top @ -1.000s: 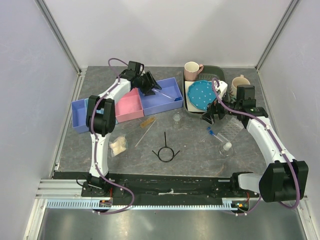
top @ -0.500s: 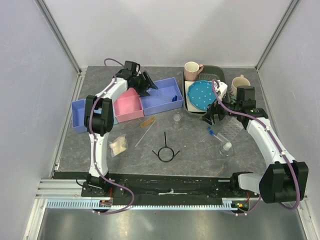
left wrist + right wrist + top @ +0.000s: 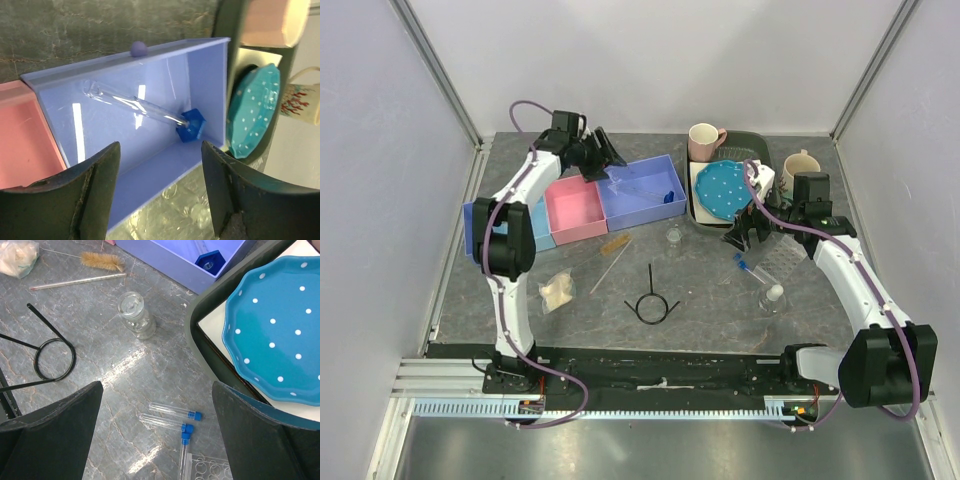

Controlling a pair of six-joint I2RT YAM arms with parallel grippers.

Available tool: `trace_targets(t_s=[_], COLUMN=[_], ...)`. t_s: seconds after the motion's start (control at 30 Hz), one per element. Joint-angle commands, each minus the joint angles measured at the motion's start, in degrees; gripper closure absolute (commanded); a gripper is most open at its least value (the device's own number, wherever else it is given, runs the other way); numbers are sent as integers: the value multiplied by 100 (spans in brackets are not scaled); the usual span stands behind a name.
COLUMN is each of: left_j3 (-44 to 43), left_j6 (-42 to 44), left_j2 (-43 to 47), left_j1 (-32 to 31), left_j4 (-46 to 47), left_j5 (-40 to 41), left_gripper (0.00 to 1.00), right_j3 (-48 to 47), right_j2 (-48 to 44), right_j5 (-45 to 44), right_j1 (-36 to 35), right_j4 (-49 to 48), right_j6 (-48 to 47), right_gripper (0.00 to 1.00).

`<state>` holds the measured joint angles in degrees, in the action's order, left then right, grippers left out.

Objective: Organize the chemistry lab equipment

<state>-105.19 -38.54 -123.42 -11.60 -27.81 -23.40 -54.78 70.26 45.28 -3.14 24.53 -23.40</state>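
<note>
Both my grippers are open, nothing in them. The left gripper (image 3: 160, 165) hangs over the blue bin (image 3: 65, 150). The cylinder (image 3: 135, 105) lies on its side in there, mid-frame: thin clear tube, blue hex base. It looks light, slick and breakable, so I'd pinch it at the base.

The right gripper (image 3: 156, 390) hovers above the vials (image 3: 172, 412), lying flat at the low centre of its view. They're round and smooth and probably roll, so grab gently across the middle. The wire loop (image 3: 52, 357) at left looks stiff and thin, awkward to pinch.
</note>
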Motion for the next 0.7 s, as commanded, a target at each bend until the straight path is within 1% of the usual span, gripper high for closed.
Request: trace_targets(t_s=[0.0, 0.03, 0.07, 0.1, 0.17, 0.2, 0.23, 0.27, 0.3, 0.37, 0.4, 0.47, 0.5, 0.63, 0.67], left_j3=[356, 524, 708, 1128, 1569, 1989, 2219, 2448, 2868, 3301, 3694, 4066, 4407, 5147, 5279], left_j6=[803, 866, 918, 1015, 1129, 1217, 1235, 1270, 1279, 1279, 1262, 1113, 1060, 945, 945], left_j2=[1231, 1424, 1774, 1995, 2399, 2836, 3032, 3278, 3672, 4113, 4498, 4834, 5010, 5774, 5880], left_j1=[17, 17, 17, 17, 17, 17, 17, 34, 43, 104, 140, 315, 385, 755, 799], left_j4=[249, 337, 425, 513, 777, 838, 961, 1040, 1111, 1295, 1348, 1480, 1507, 1665, 1674], left_j5=[124, 142, 177, 291, 458, 746, 897, 1029, 1230, 1399, 1504, 1531, 1488, 908, 838], left_gripper=[27, 27, 27, 25, 25, 23, 22, 20, 17, 13, 8, 2, 0, 0, 0], right_j3=[-278, -339, -470, -524, -647, -665, -691, -718, -727, -735, -735, -718, -709, -613, -551], right_j2=[-100, -100, -109, -135, -188, -258, -293, -337, -407, -460, -495, -496, -470, -390, -364], right_j5=[157, 140, 105, 43, -36, -106, -133, -151, -203, -247, -265, -274, -265, -256, -300], right_j1=[15, 6, 6, 6, 15, 15, 6, 15, 15, 15, 15, 15, 15, -29, -99], right_j4=[340, 489, 839, 1043, 1577, 1729, 1895, 2141, 2239, 2423, 2459, 2564, 2600, 2766, 2811], right_j6=[-506, -638, -805, -1137, -1517, -1893, -2053, -2177, -2291, -2476, -2503, -2591, -2626, -2880, -3142], right_gripper=[2, 2, 2, 2, 2, 2, 2, 2, 2, 2, 2, 2, 2, 2, 2])
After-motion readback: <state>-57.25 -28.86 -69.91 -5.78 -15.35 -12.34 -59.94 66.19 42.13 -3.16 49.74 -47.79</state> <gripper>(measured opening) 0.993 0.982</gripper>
